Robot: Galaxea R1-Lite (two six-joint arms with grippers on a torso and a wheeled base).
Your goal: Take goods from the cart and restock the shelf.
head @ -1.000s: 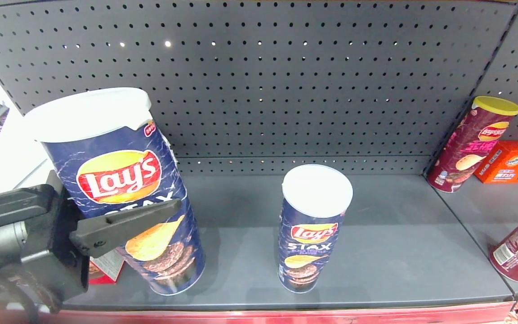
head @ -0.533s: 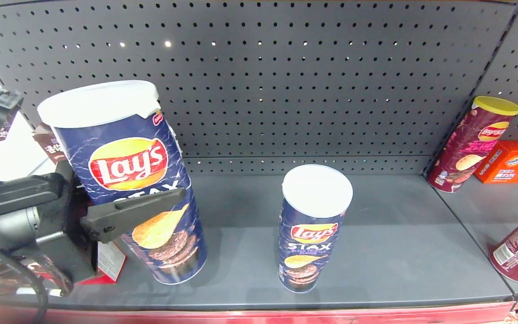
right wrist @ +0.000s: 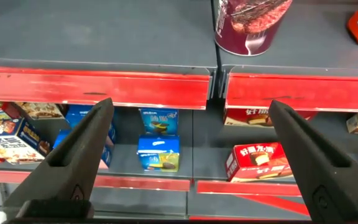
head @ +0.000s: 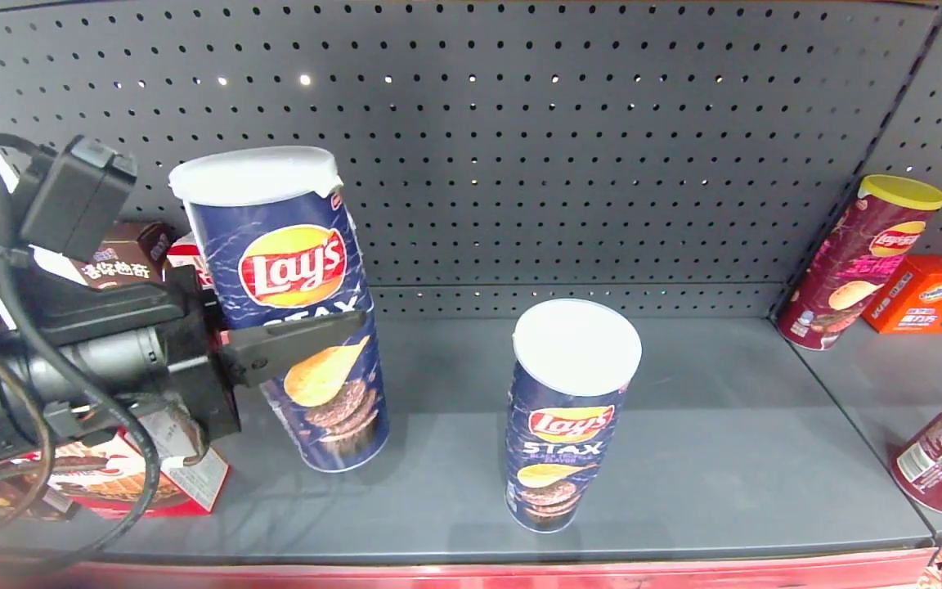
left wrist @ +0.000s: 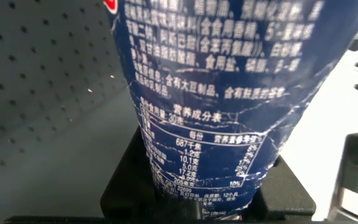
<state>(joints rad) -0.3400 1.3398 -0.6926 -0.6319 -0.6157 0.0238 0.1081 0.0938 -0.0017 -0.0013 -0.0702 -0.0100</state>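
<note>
We see left gripper [head: 340, 327] clamped on can [head: 291, 270] mid-body, base maybe touching shelf [head: 684, 458]; second can [head: 569, 409] at its 4 o'clock. Right gripper [right wrist: 190, 107] wide open, empty.

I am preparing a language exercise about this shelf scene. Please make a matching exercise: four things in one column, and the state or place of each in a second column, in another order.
Things
1. left blue chip can
2. middle blue chip can
3. rear magenta chip can
4. right gripper

States or places
a. open, facing the red shelf edges
b. stands free on the shelf
c. has a yellow lid, beside the orange box
d. clamped in the left gripper

Pairs: 1-d, 2-b, 3-c, 4-a
</note>
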